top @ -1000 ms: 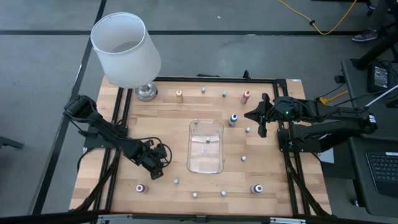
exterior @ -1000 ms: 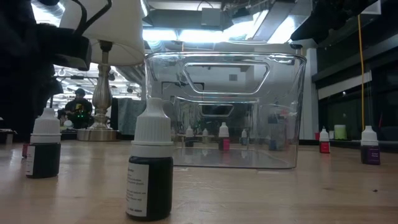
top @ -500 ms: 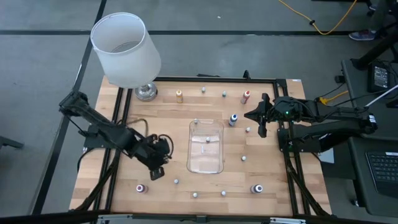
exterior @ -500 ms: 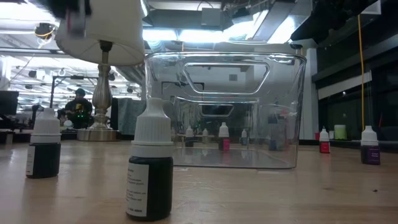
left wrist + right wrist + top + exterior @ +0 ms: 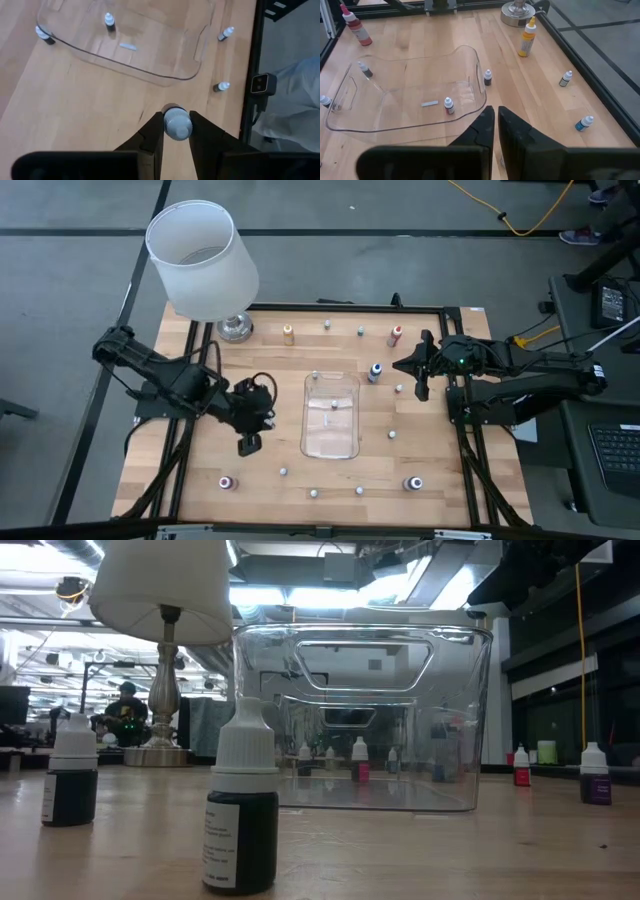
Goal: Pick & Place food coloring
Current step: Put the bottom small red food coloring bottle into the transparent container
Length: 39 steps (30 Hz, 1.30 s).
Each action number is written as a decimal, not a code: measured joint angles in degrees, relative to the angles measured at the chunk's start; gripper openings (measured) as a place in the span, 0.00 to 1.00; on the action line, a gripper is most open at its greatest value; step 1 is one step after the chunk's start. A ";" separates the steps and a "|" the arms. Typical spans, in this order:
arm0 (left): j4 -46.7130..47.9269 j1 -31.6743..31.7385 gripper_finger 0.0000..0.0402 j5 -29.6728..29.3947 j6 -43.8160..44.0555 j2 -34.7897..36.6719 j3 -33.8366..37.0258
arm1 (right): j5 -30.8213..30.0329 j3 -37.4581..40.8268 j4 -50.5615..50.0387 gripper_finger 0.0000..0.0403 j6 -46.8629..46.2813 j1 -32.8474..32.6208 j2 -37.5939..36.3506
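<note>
At the upper left of the high view stood a white-shaded lamp on the wooden table. Below it, left of centre, the left gripper hung above the boards just beside the clear tray. The left wrist view showed its fingers clamped on the pale cap of 1 small bottle, carried clear of the wood, with the tray's rim ahead of it.

At the centre of the frame, the tray held 1 small bottle standing inside. More food coloring sat scattered around it: an orange bottle and a red one along the upper edge, a blue one just right of the tray, and several others along the lower edge of the frame, well apart from one another.

At the right, the right gripper waited above the boards near the blue bottle, its fingers pressed together on nothing.

The risk, as I judged it, lay in the grip: the fingers held only the rounded cap, so the bottle could swing or slip out in transit. If it travelled too low it could strike the tray wall and shove the light tray. Released from too high, it might topple or knock over the bottle already inside.
</note>
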<state>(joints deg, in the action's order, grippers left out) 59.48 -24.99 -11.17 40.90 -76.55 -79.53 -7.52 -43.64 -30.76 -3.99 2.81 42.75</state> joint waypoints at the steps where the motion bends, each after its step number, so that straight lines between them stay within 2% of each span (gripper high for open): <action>1: -0.04 1.07 0.17 1.02 -0.38 -0.01 0.00 | -0.01 0.00 0.00 0.07 0.00 0.01 0.00; 6: -1.11 6.63 0.17 3.65 -3.89 -0.62 -1.85 | 0.01 0.00 -0.02 0.07 -0.01 0.01 0.00; 12: 3.36 13.57 0.17 5.61 -16.78 -6.37 -13.53 | 0.01 0.00 0.00 0.07 0.73 0.00 -0.01; 15: 4.88 16.75 0.17 6.77 -21.46 -9.33 -16.70 | 0.01 0.00 0.00 0.07 2.46 0.00 0.01; 22: 4.35 20.49 0.17 9.33 -29.51 -14.81 -16.00 | 0.02 0.00 -0.04 0.07 2.99 0.00 0.01; 29: -2.82 22.54 0.17 12.99 -37.90 -22.97 -15.34 | 0.01 0.00 -0.52 0.07 3.77 0.02 0.00; 39: -8.33 23.60 0.18 13.33 -45.66 -34.25 -15.32 | 0.01 0.00 -1.29 0.07 7.87 0.01 0.00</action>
<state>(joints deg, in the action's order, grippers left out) 51.15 -1.39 2.16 -4.76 -110.81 -94.85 -7.51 -43.64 -32.05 3.88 2.81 42.76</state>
